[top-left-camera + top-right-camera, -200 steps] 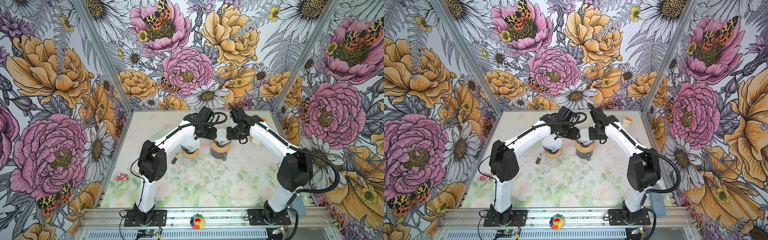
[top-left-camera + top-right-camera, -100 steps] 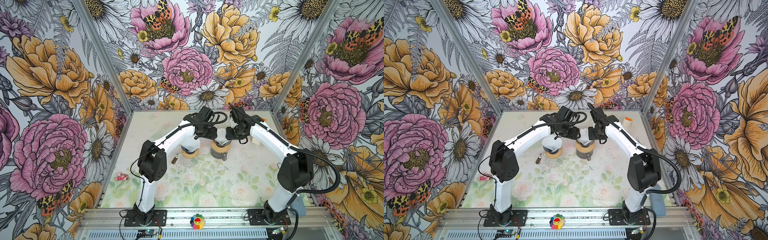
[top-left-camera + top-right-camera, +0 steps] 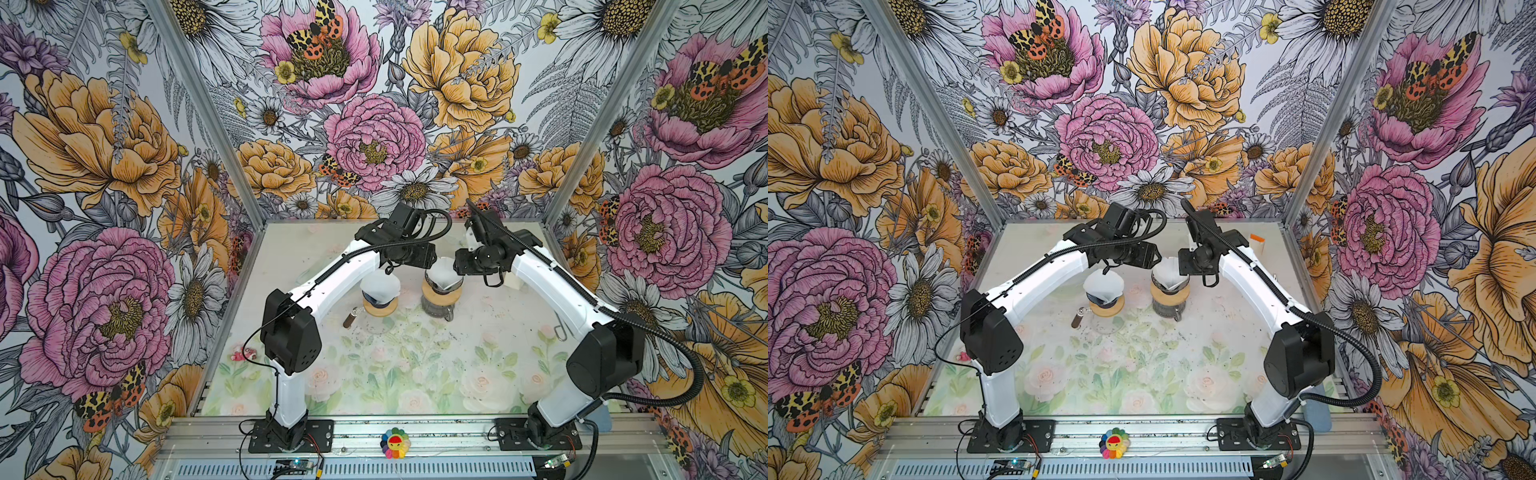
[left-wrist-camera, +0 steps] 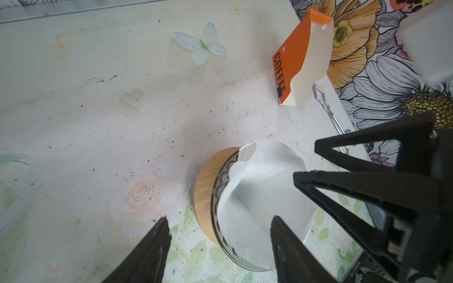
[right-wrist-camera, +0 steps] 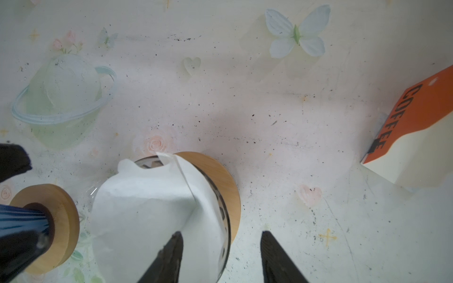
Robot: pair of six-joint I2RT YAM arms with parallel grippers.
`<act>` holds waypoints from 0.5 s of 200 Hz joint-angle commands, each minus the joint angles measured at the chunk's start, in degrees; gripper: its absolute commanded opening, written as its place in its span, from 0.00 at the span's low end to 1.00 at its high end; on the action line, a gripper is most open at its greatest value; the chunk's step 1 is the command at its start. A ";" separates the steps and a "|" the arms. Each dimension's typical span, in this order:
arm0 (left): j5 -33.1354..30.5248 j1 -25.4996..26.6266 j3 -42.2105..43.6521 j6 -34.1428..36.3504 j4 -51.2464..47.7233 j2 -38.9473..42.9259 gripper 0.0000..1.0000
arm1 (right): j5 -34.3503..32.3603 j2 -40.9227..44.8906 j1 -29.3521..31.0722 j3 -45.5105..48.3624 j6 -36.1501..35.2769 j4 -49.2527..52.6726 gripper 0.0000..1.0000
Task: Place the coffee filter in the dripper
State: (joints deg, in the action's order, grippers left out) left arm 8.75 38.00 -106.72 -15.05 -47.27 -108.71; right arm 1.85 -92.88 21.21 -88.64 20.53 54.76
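Coffee filter (image 4: 257, 196): we find it standing in the dripper (image 4: 204, 186), the paper cone open. Its top edge rises above the glass rim and a seam flap sticks up. On one side the ribbed glass shows bare between the paper and the wooden collar.

Entries run left to right, all placed from the dripper.

- Well to its left, nearer the arm bases: a small red-pink item (image 3: 241, 355), too small to identify.
- Just left: a second dripper (image 3: 379, 305) with a second filter (image 3: 380, 284) in it. It sits on a clear carafe (image 3: 376, 326) whose brown handle (image 3: 349, 322) points away from the dripper.
- Left gripper (image 4: 219, 220): it comes in from the dripper's left with jaws wide, holding nothing. One finger hangs over the tabletop (image 4: 98, 122) outside the collar, the other over the paper. We cannot tell whether it touches the paper.
- Right gripper (image 5: 221, 232): it comes in from the dripper's right with jaws apart and nothing clamped. They straddle the rim, one finger over the paper and one outside the collar.
- Right of the dripper, toward the back wall: an upright orange-and-cream box (image 4: 291, 63) marked COFFEE.
- Well right of the dripper: wire tongs (image 3: 561, 328) lying flat.
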 commanded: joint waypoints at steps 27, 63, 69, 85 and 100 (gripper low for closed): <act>-3.20 -0.06 6.50 1.20 8.22 10.20 0.81 | -4.67 9.46 0.23 4.16 -2.27 -6.68 0.63; -8.98 -0.55 15.73 3.06 15.24 19.08 0.94 | -11.43 18.09 0.15 11.06 -3.62 -12.48 0.73; -10.24 -0.63 17.70 3.51 16.49 20.66 0.97 | -12.44 19.60 0.15 12.41 -4.12 -13.45 0.76; -13.35 -1.05 23.31 4.38 20.23 25.49 0.99 | -15.48 24.04 -0.01 16.33 -5.14 -16.82 0.85; -14.12 -2.12 28.64 4.50 23.45 29.87 0.99 | -17.50 28.36 -0.51 20.65 -5.45 -20.53 0.94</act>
State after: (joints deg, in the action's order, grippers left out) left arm -0.19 37.58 -84.25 -12.36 -31.64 -84.40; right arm -9.34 -70.22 21.17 -72.66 16.86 41.89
